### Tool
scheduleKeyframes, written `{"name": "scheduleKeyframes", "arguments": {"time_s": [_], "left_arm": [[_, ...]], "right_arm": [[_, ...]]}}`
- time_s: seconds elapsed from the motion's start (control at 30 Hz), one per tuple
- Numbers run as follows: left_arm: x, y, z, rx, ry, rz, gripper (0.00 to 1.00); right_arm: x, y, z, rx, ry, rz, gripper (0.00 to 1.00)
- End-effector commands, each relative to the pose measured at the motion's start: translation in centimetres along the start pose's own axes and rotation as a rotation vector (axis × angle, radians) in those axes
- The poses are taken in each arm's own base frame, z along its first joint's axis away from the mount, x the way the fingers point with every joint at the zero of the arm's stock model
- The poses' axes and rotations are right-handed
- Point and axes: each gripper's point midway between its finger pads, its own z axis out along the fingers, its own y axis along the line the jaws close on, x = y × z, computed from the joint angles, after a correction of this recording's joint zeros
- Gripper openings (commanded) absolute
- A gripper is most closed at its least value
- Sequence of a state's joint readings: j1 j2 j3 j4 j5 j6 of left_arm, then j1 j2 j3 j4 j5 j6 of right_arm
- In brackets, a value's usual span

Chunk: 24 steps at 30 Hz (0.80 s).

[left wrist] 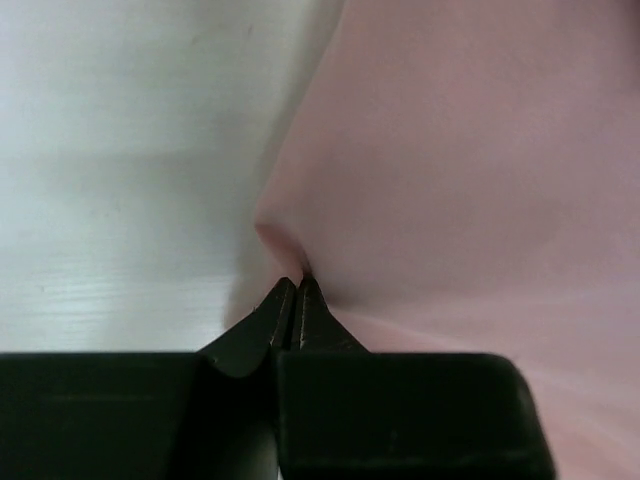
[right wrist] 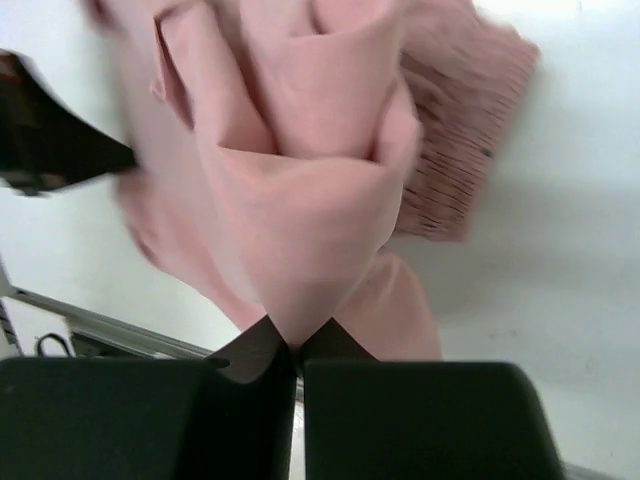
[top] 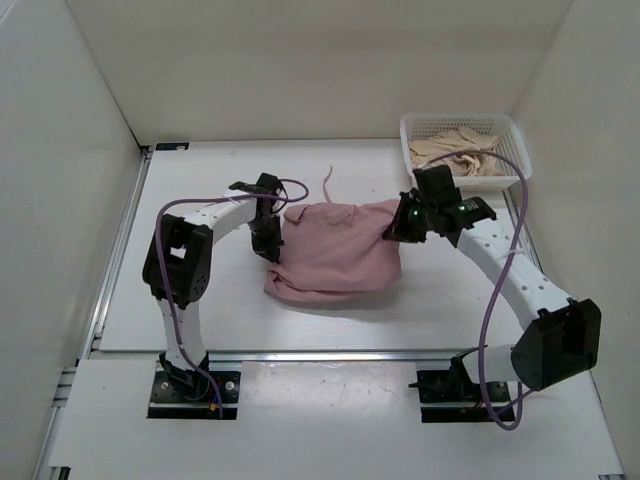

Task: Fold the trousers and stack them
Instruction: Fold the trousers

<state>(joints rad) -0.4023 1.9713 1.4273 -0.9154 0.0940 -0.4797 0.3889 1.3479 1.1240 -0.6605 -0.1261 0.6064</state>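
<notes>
1. Trousers (top: 335, 252): dusty-pink, soft, matte cloth, gathered into one lumpy, roughly rectangular bundle. It sits near the middle of the white table (top: 200, 300), between the two grippers. The legs cannot be told apart in this heap.
2. Surface detail, right wrist view: broad, loose folds overlap one another. A ribbed, gathered band (right wrist: 460, 130) shows at the upper right of the cloth.
3. Drawstring (top: 328, 185): a thin pink cord that runs from the far edge of the bundle and lies curved on the table.
4. Left gripper (top: 268, 240): at the left edge of the bundle. The jaws are pressed together, with a small pinch of pink cloth caught at their tips. Bare table lies just to the left of the pinch.
5. Right gripper (top: 400, 228): at the far right corner of the bundle. The jaws are closed to a narrow slit around a pointed fold of the cloth, and the rest of the fabric spreads away from them.
6. Basket (top: 405, 125): white mesh, in the far right corner of the table, well apart from the trousers. It holds a crumpled beige garment (top: 455, 150).
</notes>
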Motion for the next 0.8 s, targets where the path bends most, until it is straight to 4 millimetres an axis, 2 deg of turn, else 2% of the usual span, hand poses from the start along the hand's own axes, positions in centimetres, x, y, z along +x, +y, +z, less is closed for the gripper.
{"name": "scheduleKeyframes", "arguments": {"time_s": [0.0, 0.03, 0.07, 0.1, 0.17, 0.2, 0.23, 0.3, 0.33, 0.37, 0.4, 0.43, 0.47, 0.5, 0.6, 0.7, 0.73, 0.77], "left_arm": [[-0.3, -0.3, -4.1, 0.050, -0.106, -0.007, 0.10], [-0.1, -0.3, -4.5, 0.055, -0.114, -0.015, 0.10], [-0.5, 0.0, -5.1, 0.060, -0.129, -0.025, 0.10], [-0.2, 0.1, -5.2, 0.061, -0.131, -0.025, 0.10], [-0.5, 0.4, -5.7, 0.065, -0.145, -0.036, 0.14], [-0.5, 0.2, -6.0, 0.073, -0.140, -0.035, 0.21], [-0.9, -0.1, -6.4, 0.080, -0.155, -0.034, 0.29], [-1.4, -0.5, -7.1, 0.091, -0.158, -0.020, 0.47], [-1.5, -0.6, -7.4, 0.093, -0.162, -0.019, 0.55], [-1.7, -0.8, -7.9, 0.096, -0.167, -0.019, 0.62], [-1.9, -0.8, -8.2, 0.097, -0.172, -0.009, 0.69], [-2.4, -0.8, -9.0, 0.084, -0.189, -0.010, 0.70], [-2.6, -0.8, -10.0, 0.083, -0.208, -0.010, 0.71], [-3.0, -0.9, -11.0, 0.082, -0.233, -0.009, 0.71], [-4.3, -1.3, -13.5, 0.088, -0.296, 0.002, 0.71], [-4.5, -2.7, -14.9, 0.111, -0.326, 0.028, 0.48], [-4.6, -2.6, -14.3, 0.105, -0.312, 0.027, 0.40], [-4.6, -3.2, -14.3, 0.109, -0.312, 0.040, 0.20]], "right_arm": [[-3.3, 2.2, -3.0, -0.006, -0.106, -0.066, 0.00], [-3.9, 2.5, -2.7, -0.005, -0.107, -0.090, 0.00], [-5.0, 3.4, -3.3, -0.019, -0.128, -0.107, 0.00], [-5.9, 3.2, -3.1, -0.012, -0.135, -0.108, 0.00], [-6.7, 2.5, -1.2, 0.010, -0.096, -0.100, 0.01], [-7.6, 1.5, -0.6, 0.031, -0.096, -0.073, 0.01], [-7.4, 0.2, 1.4, 0.069, -0.050, -0.050, 0.01], [-7.9, -1.1, 2.8, 0.093, -0.033, -0.025, 0.45], [-8.2, -2.0, 3.9, 0.114, -0.016, -0.006, 0.52], [-7.8, -2.5, 4.1, 0.121, 0.012, 0.008, 0.58], [-8.0, -2.8, 4.0, 0.125, 0.008, 0.016, 0.78], [-8.2, -2.4, 3.4, 0.115, -0.011, 0.022, 0.88], [-8.0, -2.8, 3.0, 0.131, -0.015, 0.023, 0.95], [-8.7, -2.6, 1.6, 0.142, -0.069, 0.025, 0.97], [-8.9, -2.5, -1.0, 0.175, -0.129, 0.019, 0.99], [-10.1, -3.4, -3.7, 0.270, -0.235, 0.027, 0.97], [-10.0, -3.4, -4.3, 0.289, -0.256, 0.028, 0.90], [-9.8, -3.6, -4.5, 0.308, -0.267, 0.020, 0.82]]}}
